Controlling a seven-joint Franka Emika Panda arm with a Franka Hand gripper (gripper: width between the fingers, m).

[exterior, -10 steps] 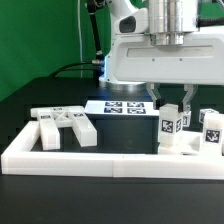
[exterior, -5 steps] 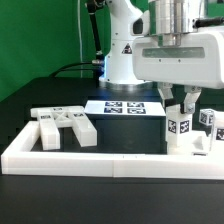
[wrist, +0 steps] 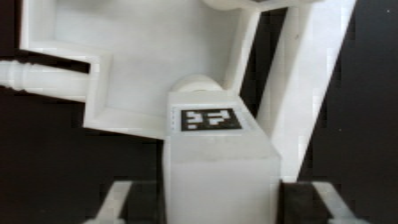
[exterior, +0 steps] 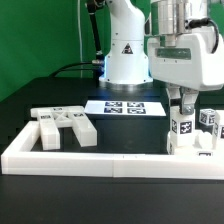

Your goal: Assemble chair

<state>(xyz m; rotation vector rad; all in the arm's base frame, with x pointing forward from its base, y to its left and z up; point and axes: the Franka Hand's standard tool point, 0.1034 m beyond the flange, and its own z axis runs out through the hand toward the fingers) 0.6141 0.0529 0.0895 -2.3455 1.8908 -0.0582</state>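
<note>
I saw a glossy white arm [exterior: 128, 45] built of rounded shells, with a small black mark [exterior: 126, 49] on its upper-centre column. At upper right, a grey cylindrical flange [exterior: 170, 14] topped the boxy white gripper [exterior: 184, 106] with its dark fingers [exterior: 174, 100]. A black cable [exterior: 72, 68] ran at middle left.

White post [exterior: 181, 130] with a square black-and-white tag on its face, upright, pinched between the fingers of the hand [exterior: 181, 106]. Just beside the hand, toward the exterior view's right, a small tagged block [exterior: 209, 120], upright. Well apart from the hand, toward the exterior view's left, a cluster of flat white slabs [exterior: 62, 126], lying low. Beyond the post's tip in the wrist view, a broad white slab [wrist: 134, 70].
</note>
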